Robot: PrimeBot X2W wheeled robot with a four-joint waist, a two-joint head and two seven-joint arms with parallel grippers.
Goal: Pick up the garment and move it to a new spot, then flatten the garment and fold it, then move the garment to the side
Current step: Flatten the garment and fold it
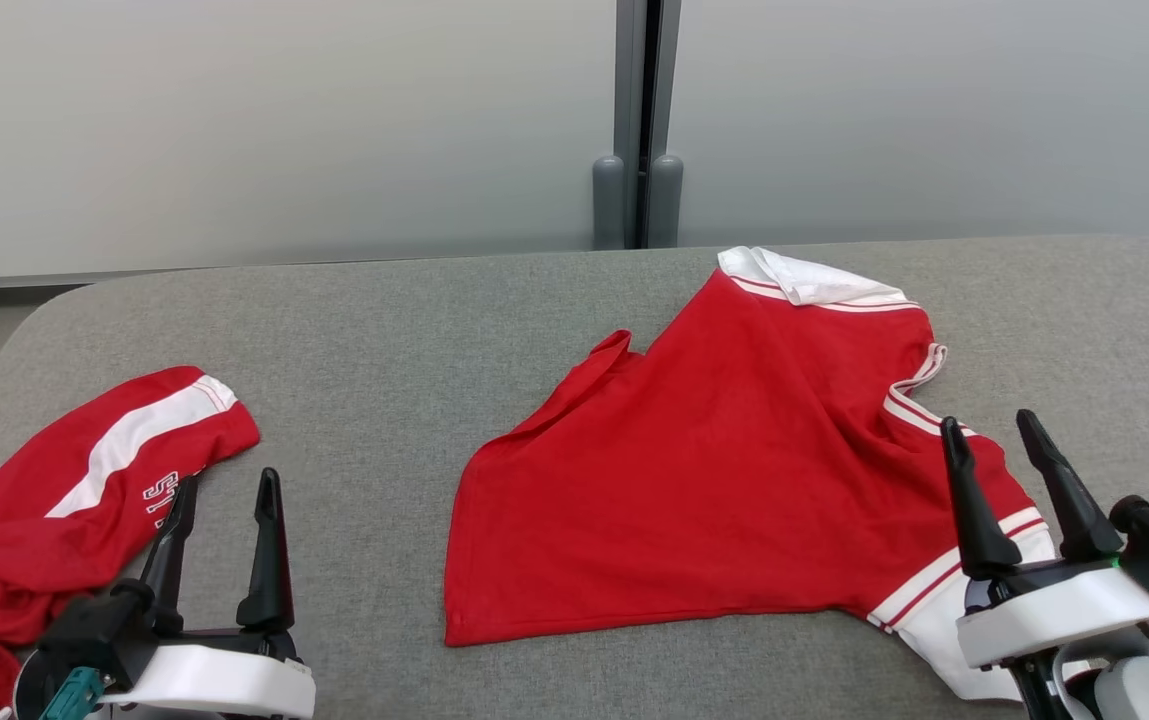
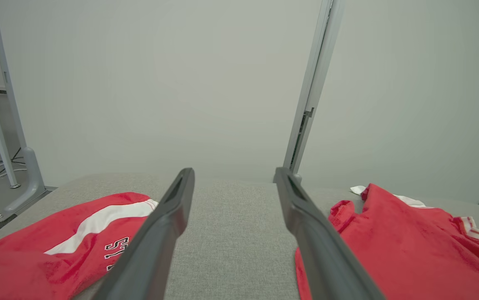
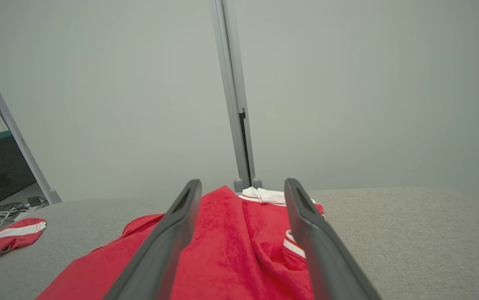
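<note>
1. Head view: the garment [image 1: 714,480], a red shirt with white trim, lies loosely spread on the grey worktop [image 1: 384,330], in front of the grey post [image 1: 637,120] and a little to its right, one white sleeve towards the post; one corner is turned over, so it is not flat yet; a second red piece [image 1: 64,480] lies far to the post's left, probably out of the way on purpose; the left jaws stand wide apart and empty beside that piece; the right jaws, equally wide and empty, hang over the shirt's striped sleeve, which likely makes them the better placed for the first pick.
2. Left wrist view: the left jaws frame bare worktop short of the post [image 2: 312,83], touching nothing; the garment [image 2: 410,246] lies to one side of them and the second red piece [image 2: 56,237] to the other.
3. Right wrist view: the right jaws point straight at the post [image 3: 233,83] with the garment [image 3: 231,250] bunched between and below them; whether they touch the cloth I cannot tell.
</note>
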